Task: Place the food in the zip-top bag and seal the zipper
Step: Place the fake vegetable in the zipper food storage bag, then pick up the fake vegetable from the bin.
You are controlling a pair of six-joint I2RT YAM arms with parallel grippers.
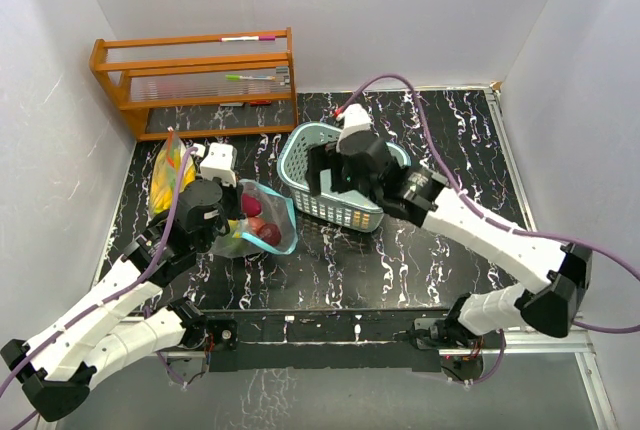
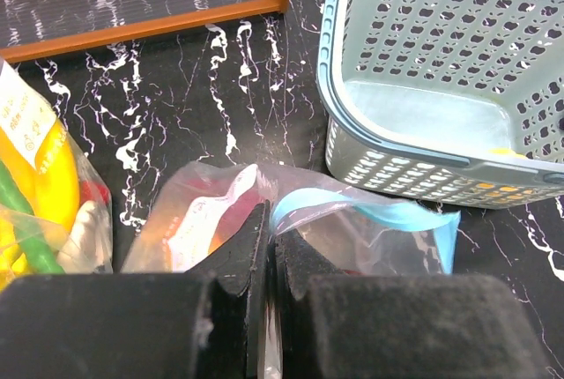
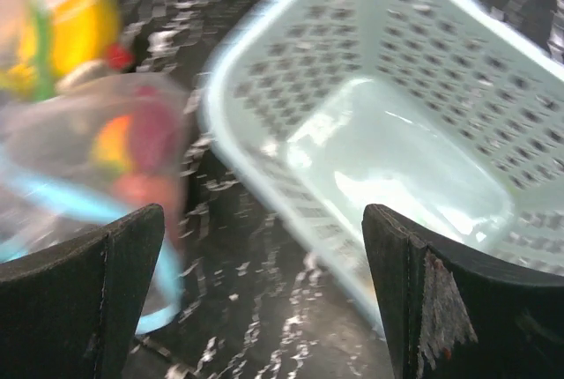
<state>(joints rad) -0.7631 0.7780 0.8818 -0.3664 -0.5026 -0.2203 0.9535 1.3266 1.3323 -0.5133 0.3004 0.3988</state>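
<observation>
The clear zip-top bag point(image 1: 268, 212) with a blue zipper strip point(image 2: 379, 214) lies left of centre, its mouth open toward the basket. Red and orange round food point(image 1: 264, 232) shows inside it, blurred in the right wrist view point(image 3: 132, 145). My left gripper point(image 2: 267, 231) is shut on the bag's clear upper edge, and in the top view point(image 1: 232, 222) it sits at the bag's far-left side. My right gripper point(image 3: 264, 308) is open and holds nothing. It hovers over the basket's left rim point(image 1: 325, 180), just right of the bag.
The pale teal mesh basket point(image 1: 345, 208) stands at centre and has something yellow-orange inside, at its near side. A second clear bag point(image 2: 40, 194) with yellow and green produce lies at the far left point(image 1: 170, 170). A wooden rack point(image 1: 195, 80) stands at the back left.
</observation>
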